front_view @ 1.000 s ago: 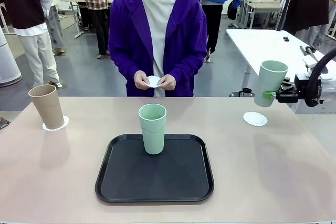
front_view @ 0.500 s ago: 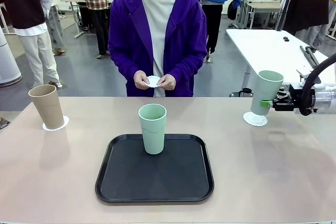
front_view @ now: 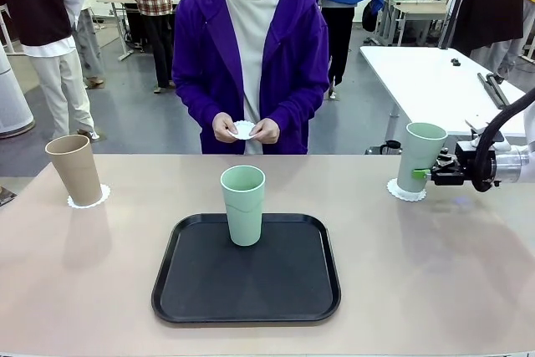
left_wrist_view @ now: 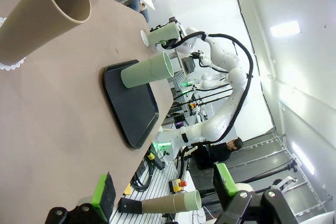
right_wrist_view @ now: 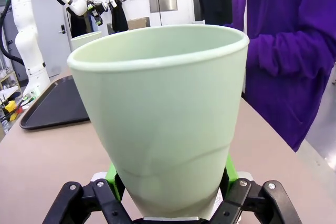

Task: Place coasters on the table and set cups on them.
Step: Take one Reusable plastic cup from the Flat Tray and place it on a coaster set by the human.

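My right gripper (front_view: 429,175) is shut on a pale mint green cup (front_view: 420,156), which is upright with its base just above a white lacy coaster (front_view: 406,192) at the table's (front_view: 435,273) right. In the right wrist view that cup (right_wrist_view: 163,108) sits between the green pads of the right gripper (right_wrist_view: 170,179). A tan-brown cup (front_view: 75,170) stands on a coaster (front_view: 89,199) at the far left. A second mint cup (front_view: 243,205) stands on the black tray (front_view: 246,290). The person holds another coaster (front_view: 244,130) in both hands. My left gripper (left_wrist_view: 163,187) is open and empty, well back from the tan cup (left_wrist_view: 42,17).
The black tray takes up the middle front of the table. The person in a purple jacket (front_view: 292,56) stands at the far edge. A white-topped table (front_view: 435,73) lies behind on the right. Bare tabletop lies to either side of the tray.
My right gripper has brought the mint cup down and slightly left, from upright in the air above the right coaster to upright just above it. Nothing else has moved.
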Robot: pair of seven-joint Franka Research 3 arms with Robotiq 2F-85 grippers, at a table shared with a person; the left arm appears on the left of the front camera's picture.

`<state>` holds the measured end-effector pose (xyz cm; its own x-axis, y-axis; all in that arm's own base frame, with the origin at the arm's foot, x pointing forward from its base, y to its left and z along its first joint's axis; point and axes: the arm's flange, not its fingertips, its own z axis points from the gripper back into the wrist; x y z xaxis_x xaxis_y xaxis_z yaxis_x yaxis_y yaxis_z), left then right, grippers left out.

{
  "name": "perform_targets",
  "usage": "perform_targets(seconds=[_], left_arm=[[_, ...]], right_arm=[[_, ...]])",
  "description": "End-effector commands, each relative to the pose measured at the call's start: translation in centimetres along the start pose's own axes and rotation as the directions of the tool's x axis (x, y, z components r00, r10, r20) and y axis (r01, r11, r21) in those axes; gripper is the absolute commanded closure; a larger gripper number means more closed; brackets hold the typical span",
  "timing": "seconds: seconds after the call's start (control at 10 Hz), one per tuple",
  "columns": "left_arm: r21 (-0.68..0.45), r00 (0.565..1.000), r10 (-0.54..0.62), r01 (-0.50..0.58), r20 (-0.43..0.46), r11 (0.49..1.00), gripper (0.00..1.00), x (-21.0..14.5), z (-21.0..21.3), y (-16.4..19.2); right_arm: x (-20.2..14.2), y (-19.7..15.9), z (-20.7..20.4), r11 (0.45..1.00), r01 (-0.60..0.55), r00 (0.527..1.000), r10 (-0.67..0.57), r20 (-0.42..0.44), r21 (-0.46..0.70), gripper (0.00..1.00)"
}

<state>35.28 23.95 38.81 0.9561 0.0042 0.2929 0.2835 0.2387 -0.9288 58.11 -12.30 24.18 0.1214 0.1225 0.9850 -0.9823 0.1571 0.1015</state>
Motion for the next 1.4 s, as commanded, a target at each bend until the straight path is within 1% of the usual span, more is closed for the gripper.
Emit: perform_targets(seconds=[0.0, 0.7, 1.2, 1.3], left_arm=[[-0.003, 1.000, -0.005, 0.005, 0.006, 1.000, 0.00, -0.1, 0.1, -0.2], [-0.003, 1.000, -0.005, 0.005, 0.006, 1.000, 0.00, -0.1, 0.1, -0.2], [-0.003, 1.000, -0.005, 0.005, 0.006, 1.000, 0.00, -0.1, 0.1, -0.2], [-0.003, 1.000, -0.005, 0.005, 0.006, 1.000, 0.00, -0.1, 0.1, -0.2]], right_arm=[[-0.4, -1.0, 0.1, 1.000, 0.008, 1.000, -0.008, -0.025, 0.005, 0.17], [-1.2, -1.7, -0.2, 1.000, 0.018, 1.000, -0.018, -0.013, -0.010, 0.17], [-1.5, -2.4, -0.7, 1.000, 0.018, 1.000, -0.018, 0.011, -0.004, 0.17], [-1.4, -2.4, -0.6, 1.000, 0.022, 1.000, -0.022, 0.005, -0.009, 0.03]])
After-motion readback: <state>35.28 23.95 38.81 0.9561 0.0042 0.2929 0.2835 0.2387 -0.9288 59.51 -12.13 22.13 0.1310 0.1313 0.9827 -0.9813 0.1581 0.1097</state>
